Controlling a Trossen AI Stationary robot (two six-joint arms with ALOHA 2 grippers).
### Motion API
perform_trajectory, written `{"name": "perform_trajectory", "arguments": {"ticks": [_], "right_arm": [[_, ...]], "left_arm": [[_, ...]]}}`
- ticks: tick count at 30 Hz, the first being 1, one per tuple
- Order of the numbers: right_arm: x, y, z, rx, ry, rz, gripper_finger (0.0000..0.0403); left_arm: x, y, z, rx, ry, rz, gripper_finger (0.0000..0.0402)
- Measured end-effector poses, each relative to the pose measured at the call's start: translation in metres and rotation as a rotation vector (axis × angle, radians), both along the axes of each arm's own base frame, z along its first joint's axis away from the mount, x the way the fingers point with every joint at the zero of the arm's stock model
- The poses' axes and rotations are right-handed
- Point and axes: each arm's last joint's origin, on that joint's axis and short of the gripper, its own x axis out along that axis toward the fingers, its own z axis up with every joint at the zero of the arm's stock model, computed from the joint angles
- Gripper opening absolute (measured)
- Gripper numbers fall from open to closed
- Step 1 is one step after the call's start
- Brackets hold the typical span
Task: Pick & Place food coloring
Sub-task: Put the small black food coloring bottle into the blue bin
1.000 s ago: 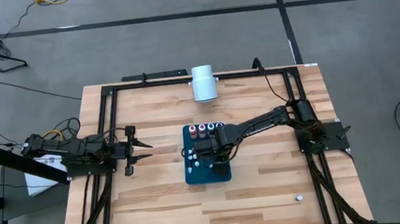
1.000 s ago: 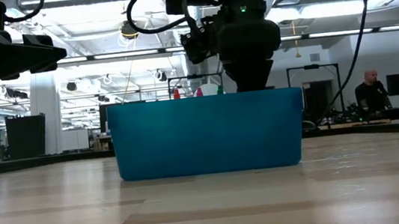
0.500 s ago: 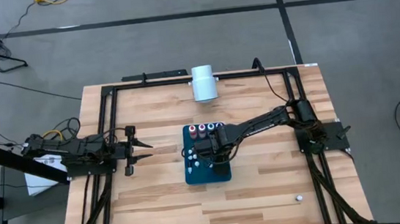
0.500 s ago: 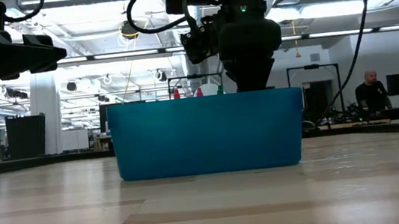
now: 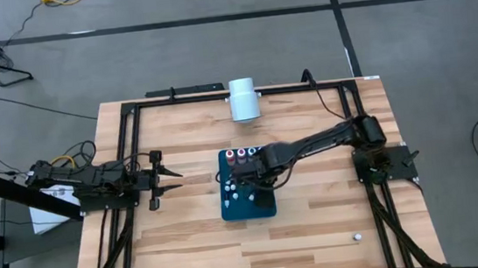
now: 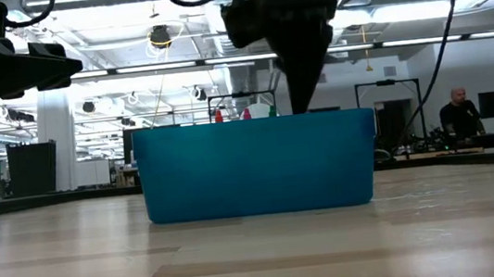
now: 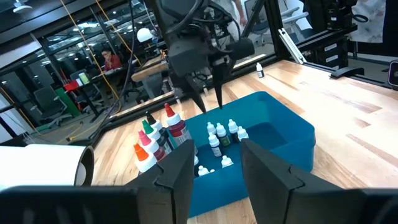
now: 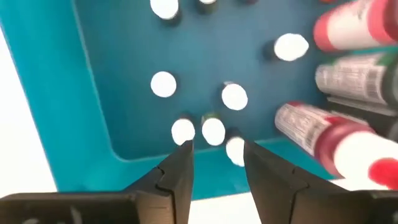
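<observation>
A teal bin (image 5: 228,207) stands at the table's middle. Several small white-capped food coloring bottles (image 8: 163,84) stand upright on its floor. Taller red and green bottles (image 8: 348,31) line its far wall (image 7: 176,127). My right gripper (image 8: 217,149) hangs open over the bin, pointing down, just above a cluster of small bottles (image 8: 213,130). Nothing is between its fingers, which show apart in the left wrist view (image 7: 211,102). My left gripper (image 5: 171,177) waits open and level at the table's left side, pointing toward the bin.
A large white cylinder (image 5: 243,98) lies at the table's far edge. One small bottle (image 5: 357,237) stands alone near the front right corner. Black frame rails (image 5: 126,145) run along the table's sides. A person (image 6: 460,112) is far off in the room.
My right gripper has risen straight up out of the bin. In the low view its fingers were hidden behind the bin's wall before, and they now show above it. The bottles in the bin stay where they were.
</observation>
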Motion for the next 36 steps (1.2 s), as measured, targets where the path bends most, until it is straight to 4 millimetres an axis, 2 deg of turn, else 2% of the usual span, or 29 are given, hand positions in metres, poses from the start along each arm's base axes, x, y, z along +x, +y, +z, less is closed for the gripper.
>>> {"name": "perform_trajectory", "arguments": {"ticks": [8,14,22,30,36], "right_arm": [[-0.024,0.013,0.020,0.005,0.087,-0.122,0.0128],[-0.045,0.037,0.039,0.022,0.105,-0.144,0.0127],[-0.070,0.071,0.063,0.078,0.062,-0.262,0.0128],[-0.099,0.113,0.063,0.075,0.147,-0.463,0.0129],[-0.123,0.136,0.063,0.050,0.231,-0.628,0.0129]], "left_arm": [[0.000,0.000,0.000,-0.001,0.000,0.000,0.0123],[0.000,0.000,0.000,-0.001,0.000,0.000,0.0123],[0.000,0.000,0.000,0.000,0.000,0.000,0.0123],[0.000,0.000,0.000,-0.001,0.001,0.000,0.0123],[0.000,0.000,0.000,-0.001,0.001,0.000,0.0123]]}}
